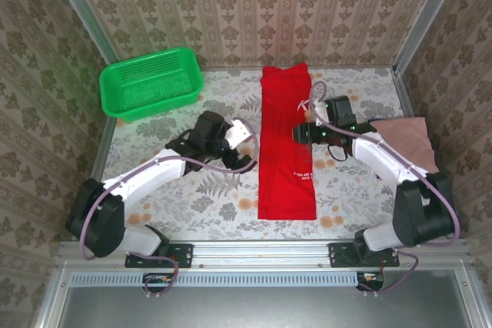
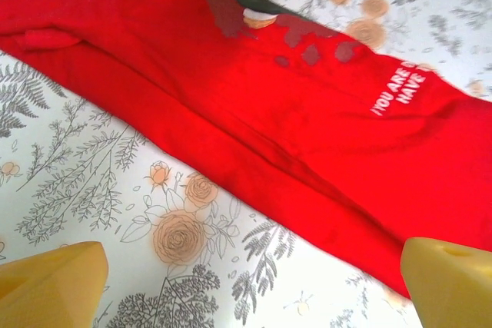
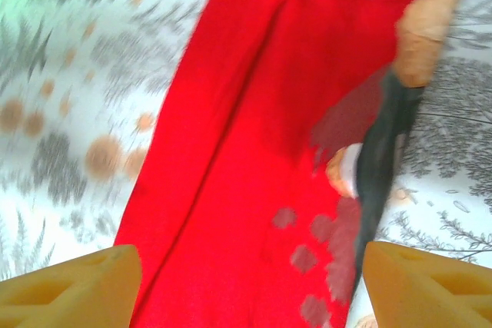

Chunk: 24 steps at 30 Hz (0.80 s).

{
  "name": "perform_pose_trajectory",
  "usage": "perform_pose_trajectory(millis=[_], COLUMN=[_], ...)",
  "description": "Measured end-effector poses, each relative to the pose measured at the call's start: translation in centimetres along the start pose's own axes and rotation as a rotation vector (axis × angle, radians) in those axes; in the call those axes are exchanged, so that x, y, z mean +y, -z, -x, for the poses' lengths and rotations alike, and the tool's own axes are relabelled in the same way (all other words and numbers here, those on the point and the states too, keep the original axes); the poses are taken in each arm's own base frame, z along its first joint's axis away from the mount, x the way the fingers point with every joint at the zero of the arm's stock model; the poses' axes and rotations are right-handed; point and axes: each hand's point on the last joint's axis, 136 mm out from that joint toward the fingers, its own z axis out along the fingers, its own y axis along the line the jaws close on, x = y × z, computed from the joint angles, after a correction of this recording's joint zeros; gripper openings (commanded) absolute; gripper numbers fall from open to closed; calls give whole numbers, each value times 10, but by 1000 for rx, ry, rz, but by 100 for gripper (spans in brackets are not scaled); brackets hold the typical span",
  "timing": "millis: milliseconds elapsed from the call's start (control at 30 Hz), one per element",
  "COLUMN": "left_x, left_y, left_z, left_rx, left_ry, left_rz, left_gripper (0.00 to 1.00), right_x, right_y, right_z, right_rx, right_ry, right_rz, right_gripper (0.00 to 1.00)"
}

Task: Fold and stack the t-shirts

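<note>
The red t-shirt [image 1: 286, 144] lies folded lengthwise into a long narrow strip down the middle of the table, print side partly showing [image 3: 254, 151]. The dusty pink t-shirt [image 1: 413, 137] lies folded at the right edge, partly behind my right arm. My left gripper [image 1: 248, 148] hovers open just left of the red strip's edge [image 2: 254, 167], its yellow fingertips [image 2: 54, 286] wide apart over bare tablecloth. My right gripper [image 1: 301, 134] stands open over the strip's right edge, with nothing between its fingertips [image 3: 427, 286].
A green mesh basket [image 1: 151, 82] stands at the back left corner. Patterned walls close in the table on three sides. The flowered tablecloth [image 1: 207, 197] shows bare on both sides of the red strip.
</note>
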Motion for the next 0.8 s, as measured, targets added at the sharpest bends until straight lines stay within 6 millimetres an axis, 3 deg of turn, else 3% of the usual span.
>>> perform_pose_trajectory(millis=[133,267,400,600,700,800], left_x=[-8,-29,-41,-51,-55,-59], left_y=[32,58,71,72,69,69], left_z=[-3,-16,-31,-52,-62,-69], left_rx=[-31,-48,-46,-23,-8,-4], left_ry=[-41,-95,-120,-115,-105,-106], left_rz=[-48,-118,-158,-201,-217,-225], left_gripper=[100,100,100,100,100,100], right_x=[50,103,130,136,129,119], right_y=[23,42,46,42,34,27], right_z=[-25,-69,-120,-183,-204,-212], right_rx=[12,64,160,326,403,447], right_ry=[293,586,813,1046,1124,1166], right_rz=[85,187,229,252,244,222], right_gripper=[76,75,73,72,68,65])
